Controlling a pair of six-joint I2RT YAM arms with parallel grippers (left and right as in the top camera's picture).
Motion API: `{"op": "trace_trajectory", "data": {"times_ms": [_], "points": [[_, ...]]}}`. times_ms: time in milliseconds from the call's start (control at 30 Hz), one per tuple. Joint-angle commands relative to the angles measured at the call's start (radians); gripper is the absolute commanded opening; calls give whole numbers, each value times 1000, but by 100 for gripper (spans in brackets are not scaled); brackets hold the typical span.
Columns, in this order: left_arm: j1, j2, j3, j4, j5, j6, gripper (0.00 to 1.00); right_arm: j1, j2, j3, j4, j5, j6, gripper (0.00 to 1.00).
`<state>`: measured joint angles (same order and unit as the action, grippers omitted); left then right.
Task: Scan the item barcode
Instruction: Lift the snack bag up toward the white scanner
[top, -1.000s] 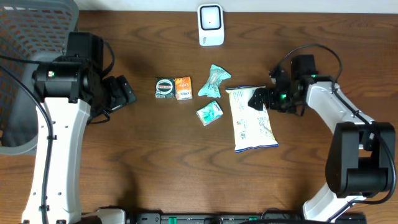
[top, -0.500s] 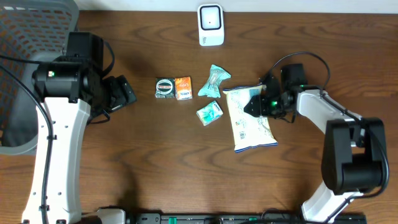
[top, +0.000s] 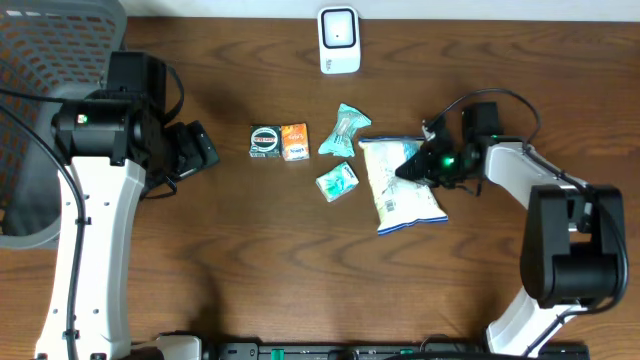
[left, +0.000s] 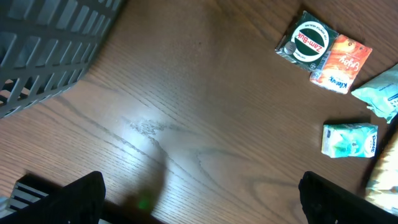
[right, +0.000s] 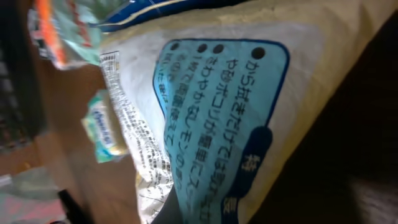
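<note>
Bag grab: right gripper (top: 412, 167) is pinched shut on the top of the white and blue snack bag (top: 405, 200), mid brown wood table (top: 250, 250).
Next, I think: lift bag & take it to the white scanner box (top: 338, 40) at the back, barcode facing it; can't tell where barcode is. Teal twisted packet (top: 345, 130) sits near that path. Green square box (top: 265, 141) & orange packet (top: 294, 141) are further left. Left gripper (left: 205, 199) hangs wide open, holds nothing.

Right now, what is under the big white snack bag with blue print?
Only the brown wooden table shows around the white snack bag, pinched by the right gripper. What lies directly beneath is covered by the bag itself.
</note>
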<state>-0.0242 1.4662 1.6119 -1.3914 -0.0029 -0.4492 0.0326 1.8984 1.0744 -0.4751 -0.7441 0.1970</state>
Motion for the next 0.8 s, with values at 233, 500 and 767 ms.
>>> {"op": "trace_trajectory", "data": {"times_ms": [233,500,767], "points": [[1,6,1,-6,-6,-9,98,-1,-306,92,364,-166,243,1],[0,6,1,-6,-6,-9,98,42,-346,92,813,-171,375,1],[1,6,1,-6,-6,-9,98,77,-346,92,954,-111,549,1]]}}
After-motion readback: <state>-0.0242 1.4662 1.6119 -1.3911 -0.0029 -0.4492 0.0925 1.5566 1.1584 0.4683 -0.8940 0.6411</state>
